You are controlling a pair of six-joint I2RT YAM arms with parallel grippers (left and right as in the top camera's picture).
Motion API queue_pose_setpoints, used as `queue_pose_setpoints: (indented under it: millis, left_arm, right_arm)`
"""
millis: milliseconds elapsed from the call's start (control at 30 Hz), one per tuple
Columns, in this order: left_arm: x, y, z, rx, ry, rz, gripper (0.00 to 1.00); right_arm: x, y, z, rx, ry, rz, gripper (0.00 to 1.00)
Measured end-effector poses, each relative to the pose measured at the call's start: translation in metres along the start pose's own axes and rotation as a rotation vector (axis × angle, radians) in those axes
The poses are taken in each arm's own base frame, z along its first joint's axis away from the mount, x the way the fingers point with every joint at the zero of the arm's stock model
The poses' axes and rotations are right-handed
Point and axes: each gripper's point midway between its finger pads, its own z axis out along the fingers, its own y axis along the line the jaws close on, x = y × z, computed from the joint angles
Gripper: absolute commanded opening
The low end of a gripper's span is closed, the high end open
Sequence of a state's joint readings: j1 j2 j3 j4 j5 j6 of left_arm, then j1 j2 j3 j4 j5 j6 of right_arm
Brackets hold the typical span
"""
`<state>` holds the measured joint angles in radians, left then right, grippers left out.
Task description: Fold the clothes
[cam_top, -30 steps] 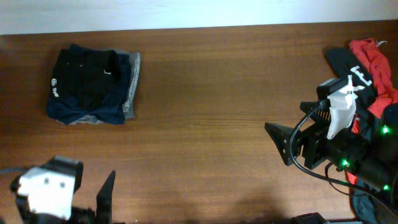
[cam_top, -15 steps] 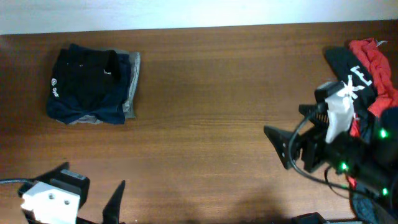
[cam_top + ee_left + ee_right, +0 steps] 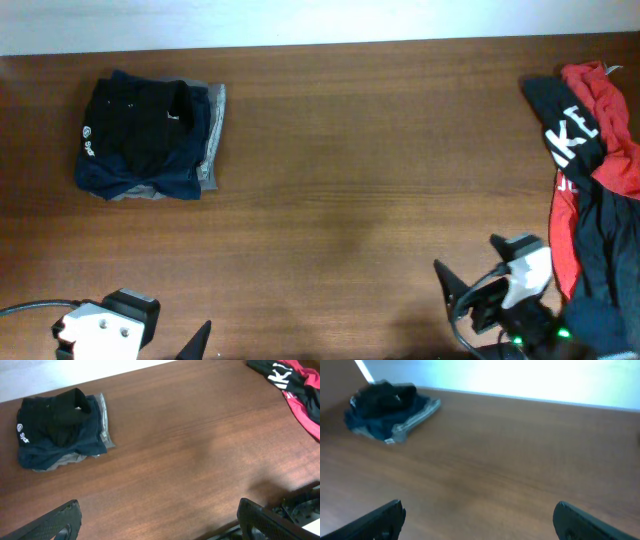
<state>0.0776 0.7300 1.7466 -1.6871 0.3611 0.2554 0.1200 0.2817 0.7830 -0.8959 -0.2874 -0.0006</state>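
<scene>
A brown wooden table (image 3: 340, 180) carries a folded stack of dark clothes (image 3: 148, 140) near its far left corner and a loose red-and-black heap (image 3: 590, 200) along its right edge

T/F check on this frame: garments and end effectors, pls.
1. The folded stack sits on the left arm's side of the table. True.
2. The left end effector grips a garment. False: it is open and empty.
3. The red-and-black pile lies unfolded at the right edge. True.
4. The right end effector is shut. False: it is open, holding nothing.
5. The folded stack is topped in red. False: black is on top.
</scene>
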Motion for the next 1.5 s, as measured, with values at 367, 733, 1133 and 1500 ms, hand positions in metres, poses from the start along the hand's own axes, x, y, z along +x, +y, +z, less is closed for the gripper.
queue_pose_setpoints:
  millis: [367, 733, 1133, 1500]
  left_arm:
    - [0.000, 0.000, 0.000, 0.002, 0.000, 0.000, 0.99]
    - [0.000, 0.000, 0.000, 0.002, 0.000, 0.000, 0.99]
    - [0.000, 0.000, 0.000, 0.002, 0.000, 0.000, 0.99]
    - [-0.049, 0.019, 0.032, -0.015, -0.197, 0.097, 0.99]
  right_arm:
    - [0.088, -0.010, 0.064, -0.050, -0.040, -0.004, 0.99]
    - [0.118, -0.008, 0.087, -0.106, -0.010, 0.013, 0.99]
    - [0.118, -0.008, 0.087, -0.106, -0.009, 0.016, 0.99]
    - [0.118, -0.007, 0.087, -0.110, -0.011, 0.016, 0.98]
